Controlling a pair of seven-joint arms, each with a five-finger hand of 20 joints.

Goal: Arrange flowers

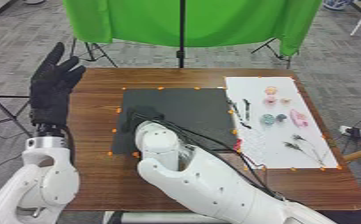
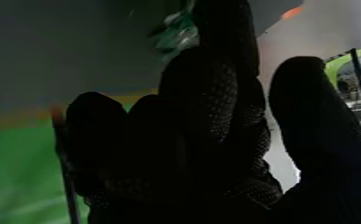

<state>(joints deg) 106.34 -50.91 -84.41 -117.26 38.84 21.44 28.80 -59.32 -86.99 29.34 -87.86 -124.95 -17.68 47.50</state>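
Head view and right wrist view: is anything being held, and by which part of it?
The left hand holds nothing. For the right hand it cannot be told: a green, shiny thing appears beside it, but no hold is clear.

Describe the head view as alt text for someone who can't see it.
A robot's right hand is over a dark mat on a brown table, beside a white sheet with pale flowers and dark sprigs; its left hand is open at the left.

Left hand (image 1: 50,100) raised, fingers (image 1: 51,58) straight; right arm (image 1: 194,182) reaching forward.
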